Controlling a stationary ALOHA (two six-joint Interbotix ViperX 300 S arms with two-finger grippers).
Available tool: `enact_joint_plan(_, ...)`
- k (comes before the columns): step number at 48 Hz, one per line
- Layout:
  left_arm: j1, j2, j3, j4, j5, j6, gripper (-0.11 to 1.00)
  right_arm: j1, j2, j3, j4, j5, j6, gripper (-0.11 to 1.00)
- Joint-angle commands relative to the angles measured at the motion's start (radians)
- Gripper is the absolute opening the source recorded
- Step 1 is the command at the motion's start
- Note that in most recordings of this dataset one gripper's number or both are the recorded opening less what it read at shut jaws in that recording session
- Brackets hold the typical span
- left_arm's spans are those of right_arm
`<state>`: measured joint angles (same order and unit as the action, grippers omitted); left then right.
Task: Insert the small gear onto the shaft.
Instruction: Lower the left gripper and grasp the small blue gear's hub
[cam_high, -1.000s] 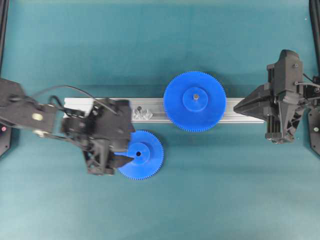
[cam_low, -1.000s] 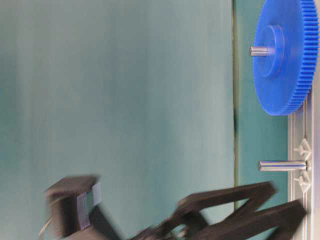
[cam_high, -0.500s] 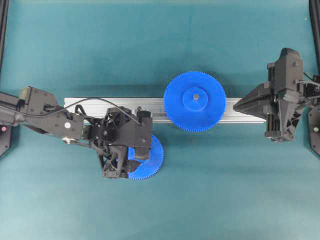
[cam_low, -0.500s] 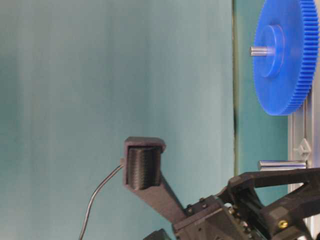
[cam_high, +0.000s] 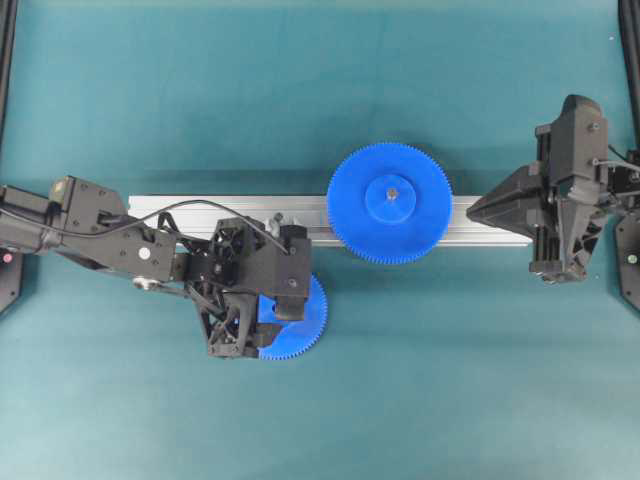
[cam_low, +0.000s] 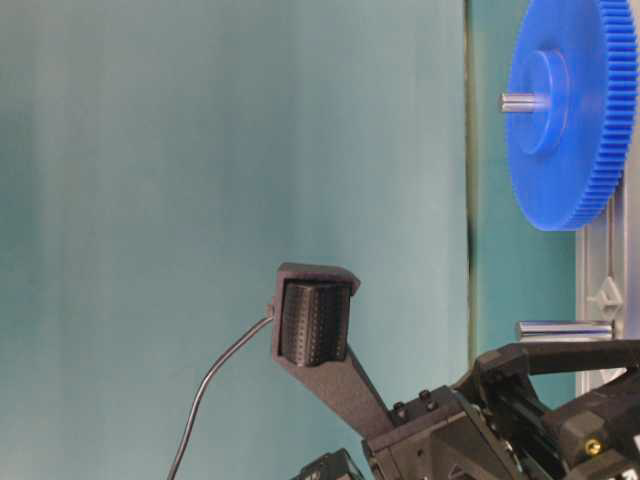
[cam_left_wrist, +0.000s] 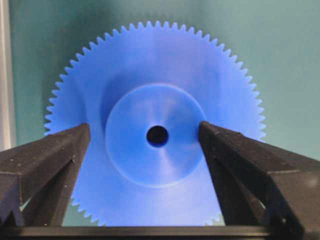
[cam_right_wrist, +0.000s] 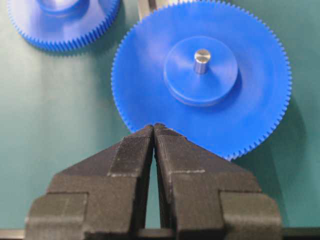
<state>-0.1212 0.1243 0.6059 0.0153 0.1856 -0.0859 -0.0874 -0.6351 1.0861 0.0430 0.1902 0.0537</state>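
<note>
We note even, diffuse lighting and soft shadows throughout. The small gear (cam_left_wrist: 155, 135) between the left end effector (cam_left_wrist: 145, 145) fingers looks hazy, softly focused. The table-level view shows faint vertical banding.

The small gear (cam_left_wrist: 157, 135) looks like smooth blue plastic with a soft sheen, as does the larger gear (cam_right_wrist: 200, 75). Its pin (cam_right_wrist: 201, 60) and the shaft (cam_low: 562, 331) are bright metal. The table (cam_high: 300, 80) is matt teal.

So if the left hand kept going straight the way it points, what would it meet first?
Most likely the small gear: the open left hand points straight at it, fingers either side of its hub, though the remaining gap is unclear.
</note>
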Motion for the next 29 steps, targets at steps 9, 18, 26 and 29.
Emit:
enact_joint_plan(9, -0.029, 0.005, -0.025, 0.002, 0.012, -0.005, 0.93, -0.003, -0.003, -0.003, 0.0, -0.011, 0.009, 0.13)
enact_joint_plan(18, -0.04, 0.005, -0.018, 0.002, 0.035, -0.048, 0.93, -0.003, -0.005, -0.002, 0.002, -0.011, 0.009, 0.13)
enact_joint_plan(26, -0.04, 0.006, -0.017, 0.002, 0.04, -0.054, 0.93, -0.003, -0.005, 0.006, 0.0, -0.021, 0.029, 0.13)
enact_joint_plan(29, -0.04, 0.009, -0.018, 0.002, 0.038, -0.054, 0.93, -0.003, -0.006, 0.011, 0.0, -0.031, 0.041, 0.13)
